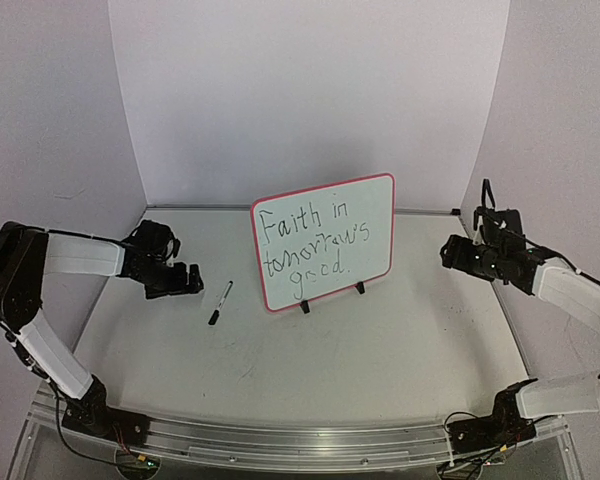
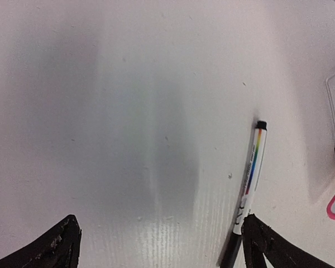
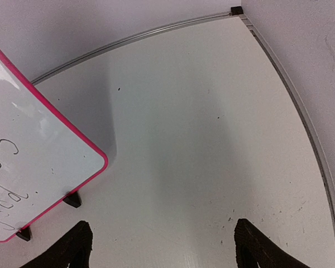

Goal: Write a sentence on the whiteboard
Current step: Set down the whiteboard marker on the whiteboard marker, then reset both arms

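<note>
Standing near the middle of the top view, the whiteboard is resting on its two black feet on the counter. Is the sentence looking finished to you?

It is looking that way. Three lines are showing, "Faith in tomorrow's good", and a dot seems to be closing the last word. I am judging the writing step as done, or very nearly.

And the marker?

It is lying flat on the counter, just left of the board. The left end effector is hovering just beside it, fingers spread wide and gripping nothing. One finger at the lower right of the left wrist view is sitting right next to the marker's dark end, and I cannot tell whether they are touching.

What is the right arm doing?

The right end effector is hanging toward the right edge of the top view, well apart from the board, with its fingers splayed and empty too.

So what is coming next?

I am guessing a retreat. Both arms should be pulling clear without brushing the board, since a nudge to its frame could be tipping it off its feet. If more writing is wanted, the left one will be needing to close on the marker first.
</note>
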Robot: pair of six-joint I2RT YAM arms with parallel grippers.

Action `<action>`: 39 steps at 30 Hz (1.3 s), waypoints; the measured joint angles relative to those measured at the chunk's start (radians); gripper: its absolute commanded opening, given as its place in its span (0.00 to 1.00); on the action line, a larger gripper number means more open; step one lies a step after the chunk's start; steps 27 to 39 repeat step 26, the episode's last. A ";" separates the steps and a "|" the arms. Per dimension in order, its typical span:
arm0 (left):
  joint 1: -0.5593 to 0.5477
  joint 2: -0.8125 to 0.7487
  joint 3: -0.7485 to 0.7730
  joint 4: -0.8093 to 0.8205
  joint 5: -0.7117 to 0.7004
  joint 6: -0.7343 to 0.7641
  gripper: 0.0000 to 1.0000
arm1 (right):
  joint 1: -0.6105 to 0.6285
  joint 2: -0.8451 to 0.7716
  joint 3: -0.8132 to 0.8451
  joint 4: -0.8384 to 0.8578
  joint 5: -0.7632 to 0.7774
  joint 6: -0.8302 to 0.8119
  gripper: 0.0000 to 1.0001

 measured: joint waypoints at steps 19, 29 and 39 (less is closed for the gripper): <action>0.192 -0.264 -0.248 0.395 -0.246 0.112 0.99 | 0.000 -0.272 -0.309 0.270 0.220 -0.062 0.84; 0.192 -0.277 -0.270 0.429 -0.269 0.136 0.99 | 0.000 -0.283 -0.334 0.300 0.232 -0.083 0.84; 0.192 -0.277 -0.270 0.429 -0.269 0.136 0.99 | 0.000 -0.283 -0.334 0.300 0.232 -0.083 0.84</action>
